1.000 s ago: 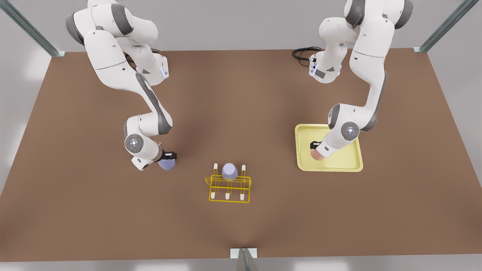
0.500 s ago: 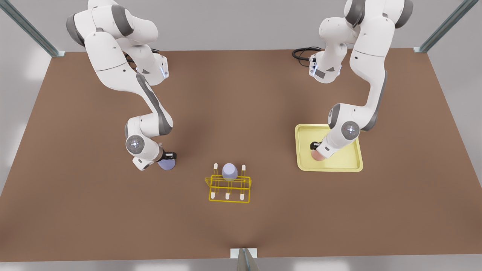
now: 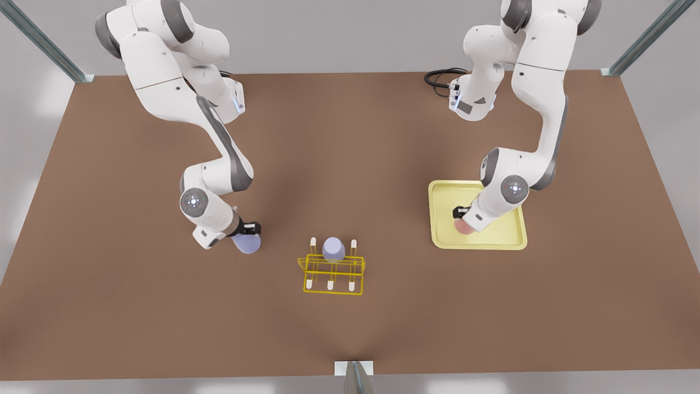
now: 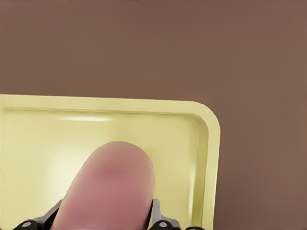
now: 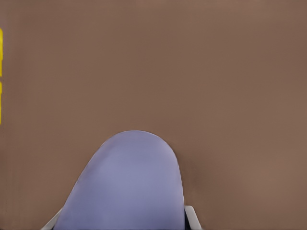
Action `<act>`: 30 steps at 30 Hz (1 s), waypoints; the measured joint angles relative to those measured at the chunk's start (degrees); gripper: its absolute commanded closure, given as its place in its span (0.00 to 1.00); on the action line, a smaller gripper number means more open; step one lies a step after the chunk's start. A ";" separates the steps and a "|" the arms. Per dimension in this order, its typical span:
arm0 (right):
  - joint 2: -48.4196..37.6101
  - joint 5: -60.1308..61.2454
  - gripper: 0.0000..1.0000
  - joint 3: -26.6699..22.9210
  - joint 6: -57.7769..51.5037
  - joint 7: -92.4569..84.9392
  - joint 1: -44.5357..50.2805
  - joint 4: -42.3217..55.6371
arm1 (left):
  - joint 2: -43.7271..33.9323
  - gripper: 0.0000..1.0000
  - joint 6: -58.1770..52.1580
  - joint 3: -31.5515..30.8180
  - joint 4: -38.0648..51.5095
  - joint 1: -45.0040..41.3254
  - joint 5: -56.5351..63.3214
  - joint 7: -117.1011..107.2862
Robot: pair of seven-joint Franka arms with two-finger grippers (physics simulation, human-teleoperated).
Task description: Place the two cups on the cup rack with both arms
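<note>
Lift step. My left hand (image 3: pixel 458 214) clamped on pink cup (image 4: pixel 108 189) over tray (image 3: pixel 503 241); my right hand (image 3: pixel 250 228) clamped on lavender cup (image 3: pixel 247 243) above desk (image 3: pixel 383 142). Next, I judge: carry both to free pegs of rack (image 3: pixel 331 272).

Lavender cup (image 3: pixel 247 244) apparently lifted slightly; pink cup (image 3: pixel 464 227) shifted a bit.

My left gripper (image 3: pixel 458 214) grips one cup (image 3: pixel 464 227) over the tray (image 3: pixel 506 241), at the front view's right; my right gripper (image 3: pixel 249 230) grips another cup (image 3: pixel 249 244) left of the rack (image 3: pixel 332 276).
</note>
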 measured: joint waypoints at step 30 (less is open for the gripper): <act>27.46 10.91 0.14 4.86 -17.98 3.63 3.91 54.93 | 36.62 0.20 1.80 -17.62 63.65 -4.33 -8.30 -20.45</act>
